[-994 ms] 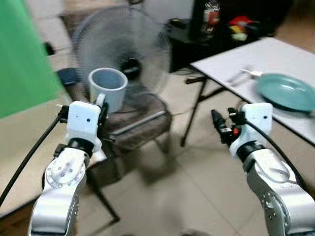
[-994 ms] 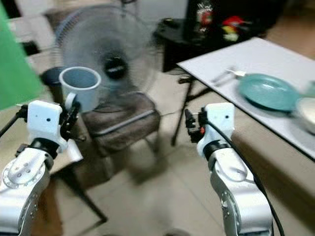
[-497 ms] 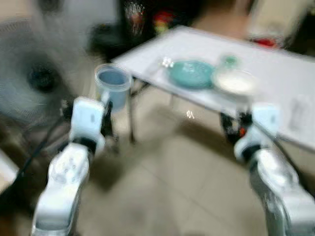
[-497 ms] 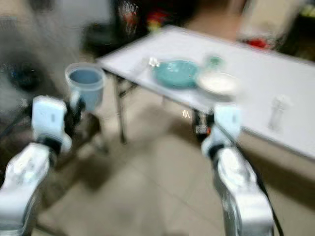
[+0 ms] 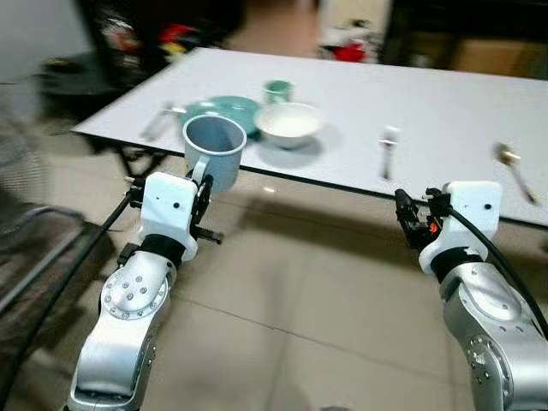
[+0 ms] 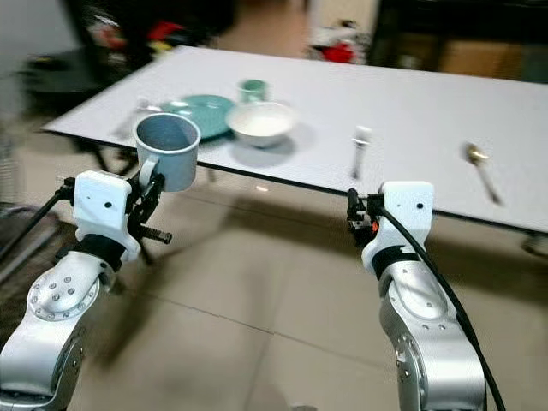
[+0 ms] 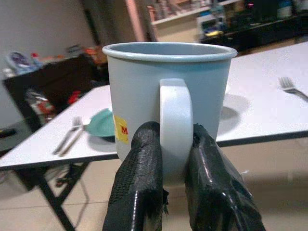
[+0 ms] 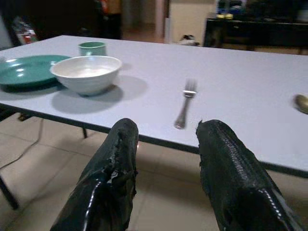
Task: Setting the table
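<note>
My left gripper (image 5: 202, 190) is shut on the handle of a pale blue mug (image 5: 213, 150), held upright in front of the table's near edge; in the left wrist view both fingers (image 7: 139, 187) clamp the mug (image 7: 168, 91) by its handle. My right gripper (image 5: 404, 216) is open and holds nothing, just short of the white table (image 5: 445, 103). On the table stand a teal plate (image 5: 214, 109), a white bowl (image 5: 289, 122), a small green cup (image 5: 276, 89), a fork (image 5: 388, 147) and a spoon (image 5: 512, 167). More cutlery (image 5: 158, 122) lies left of the plate.
Tiled floor (image 5: 282, 300) lies between me and the table. A metal chair frame (image 5: 34, 248) is at my left. Dark shelves and clutter (image 5: 145, 43) stand behind the table's far left corner.
The view has swung right, from a fan and chair to the set table, now near and sharp. The left gripper still holds the mug; the right is unchanged.
</note>
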Motion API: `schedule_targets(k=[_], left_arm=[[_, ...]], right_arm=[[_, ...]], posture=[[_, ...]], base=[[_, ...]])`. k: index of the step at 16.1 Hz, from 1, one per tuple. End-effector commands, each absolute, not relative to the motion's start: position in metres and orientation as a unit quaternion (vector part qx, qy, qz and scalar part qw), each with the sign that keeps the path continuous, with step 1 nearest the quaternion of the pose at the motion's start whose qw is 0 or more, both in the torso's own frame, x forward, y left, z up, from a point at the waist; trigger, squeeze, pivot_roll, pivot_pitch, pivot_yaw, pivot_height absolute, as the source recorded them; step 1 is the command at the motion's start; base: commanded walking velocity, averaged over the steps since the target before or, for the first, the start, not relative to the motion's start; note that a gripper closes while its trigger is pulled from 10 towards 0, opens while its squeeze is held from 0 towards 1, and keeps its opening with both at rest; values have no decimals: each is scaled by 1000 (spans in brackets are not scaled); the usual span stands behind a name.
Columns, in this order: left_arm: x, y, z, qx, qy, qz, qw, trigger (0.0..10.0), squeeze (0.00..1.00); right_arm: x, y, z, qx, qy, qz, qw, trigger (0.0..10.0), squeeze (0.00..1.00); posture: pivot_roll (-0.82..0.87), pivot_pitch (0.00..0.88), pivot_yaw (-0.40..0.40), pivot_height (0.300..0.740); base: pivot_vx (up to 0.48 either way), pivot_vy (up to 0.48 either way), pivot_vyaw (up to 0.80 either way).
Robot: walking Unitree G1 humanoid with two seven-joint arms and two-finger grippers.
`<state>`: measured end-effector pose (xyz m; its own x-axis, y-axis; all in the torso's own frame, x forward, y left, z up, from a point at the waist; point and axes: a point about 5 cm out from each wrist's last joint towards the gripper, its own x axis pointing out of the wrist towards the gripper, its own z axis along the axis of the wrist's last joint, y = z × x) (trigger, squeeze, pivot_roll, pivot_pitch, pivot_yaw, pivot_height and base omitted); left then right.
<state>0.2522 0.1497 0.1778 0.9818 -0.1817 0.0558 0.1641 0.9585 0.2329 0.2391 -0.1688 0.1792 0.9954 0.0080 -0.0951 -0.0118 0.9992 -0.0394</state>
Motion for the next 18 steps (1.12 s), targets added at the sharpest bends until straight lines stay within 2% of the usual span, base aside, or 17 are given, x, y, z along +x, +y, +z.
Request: schedule_targets(k=[1,4,8,16,18], left_arm=[[254,153,180,124,-43,-83,988,10000,0],[254,155,177,113,-30,-84,990,10000,0],[257,157,177,104,-27,-85,991,10000,0],[257,159,170,84,-11,-64,994,10000,0],[256,158,169,76,-9,-70,995,10000,0]], right_arm=[[239,-165,183,-18,43,10,999,10000,0],[238,-163,182,-16,44,11,999,10000,0],[237,-162,181,-14,48,10,999,10000,0],[237,-162,180,-28,60,19,998,10000,0],[238,-163,178,-40,63,21,997,10000,0]], posture=[[-77,0,58,740],[-77,0,60,740],[-77,0,68,740],[-79,0,53,740],[-78,0,51,740]], base=[[0,0,-800],[0,0,-800],[0,454,-800],[0,0,-800],[124,0,0]])
